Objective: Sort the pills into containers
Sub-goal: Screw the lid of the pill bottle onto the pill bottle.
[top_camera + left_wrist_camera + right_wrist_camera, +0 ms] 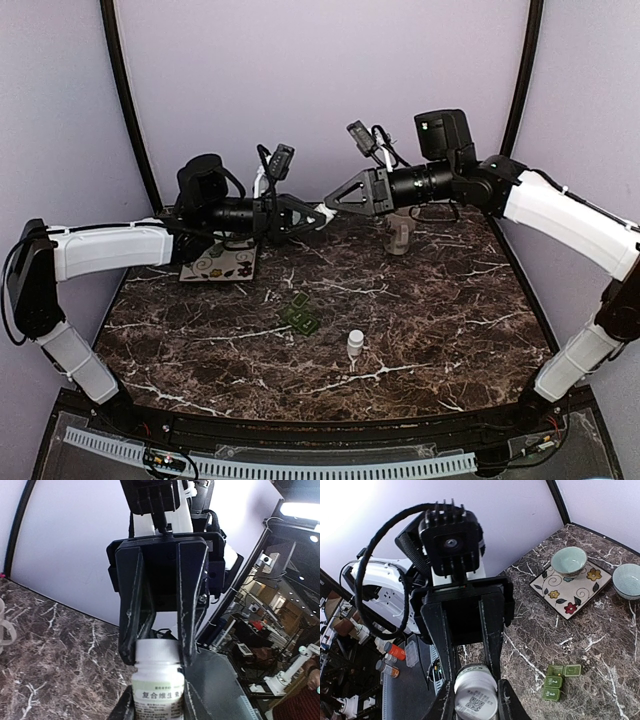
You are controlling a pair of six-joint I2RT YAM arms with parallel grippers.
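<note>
containers (300,314) on marble table (450,320), lilac walls (320,80); left hand (308,213), right hand (334,198) clamp white bottle (157,680).

dark green containers (300,312) flat on marble table (450,330); white pill bottle (157,675) aloft

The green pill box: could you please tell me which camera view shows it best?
The right wrist view. There the green pill box lies unobstructed on the marble table, and its separate little lidded compartments can be told apart. The top external view shows it only as a small dark green patch mid-table. The left wrist view does not show it.
</note>
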